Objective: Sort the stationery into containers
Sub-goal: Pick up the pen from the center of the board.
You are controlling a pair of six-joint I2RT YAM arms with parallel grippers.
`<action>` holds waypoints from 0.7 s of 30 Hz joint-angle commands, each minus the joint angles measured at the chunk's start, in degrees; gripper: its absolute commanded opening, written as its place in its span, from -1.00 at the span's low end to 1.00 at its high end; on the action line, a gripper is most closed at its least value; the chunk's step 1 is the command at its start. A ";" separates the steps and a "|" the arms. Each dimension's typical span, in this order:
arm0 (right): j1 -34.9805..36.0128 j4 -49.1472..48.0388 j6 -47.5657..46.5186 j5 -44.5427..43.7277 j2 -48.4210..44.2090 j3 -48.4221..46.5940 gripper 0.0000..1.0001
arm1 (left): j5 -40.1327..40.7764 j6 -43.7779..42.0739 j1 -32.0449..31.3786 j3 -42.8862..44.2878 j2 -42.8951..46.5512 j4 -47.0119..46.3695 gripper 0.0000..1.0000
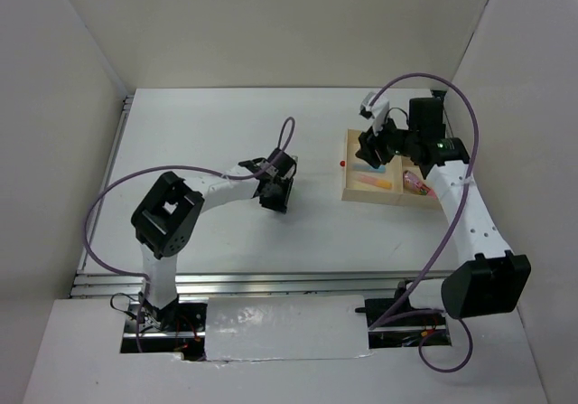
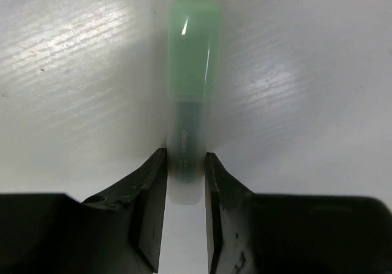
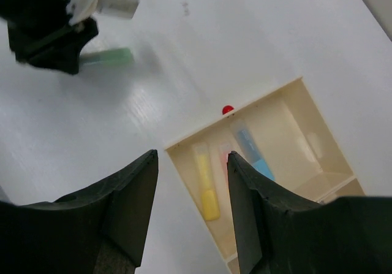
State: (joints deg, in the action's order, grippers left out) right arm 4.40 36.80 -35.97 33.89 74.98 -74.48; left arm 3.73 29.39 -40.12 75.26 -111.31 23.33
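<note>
Green stick (image 2: 193, 72) sits pinched in left hand (image 2: 185, 163).

The green stick (image 2: 193, 59), its dark end clamped, sits mid-worktop. The pale tray (image 1: 372, 196) lies by the right edge. Inside lie a yellow stick (image 3: 207, 188), pink stick (image 3: 223, 154) and blue stick (image 3: 254, 154), side by side.

1. In the left wrist view, the light green highlighter (image 2: 187, 84) carries one short line of small pale print on its dark barrel, just below the green cap.
2. The print runs lengthwise along the barrel, so it stands sideways in the view. It seems to read "deli", though the letters are tiny and slightly soft.
3. Any print on the sticks lying in the wooden tray (image 3: 288, 133) is too small to read.
</note>
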 commanded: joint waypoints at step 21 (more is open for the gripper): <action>37.95 5.47 -34.95 -4.53 -8.28 9.53 0.13 | -63.93 -2.76 9.53 -11.80 23.76 -3.73 -1.00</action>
State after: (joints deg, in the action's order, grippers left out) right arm 40.77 40.16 -65.93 31.77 65.52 -65.04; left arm -54.39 25.91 -30.26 64.29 -90.72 20.53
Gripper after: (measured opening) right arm 0.564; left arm 0.373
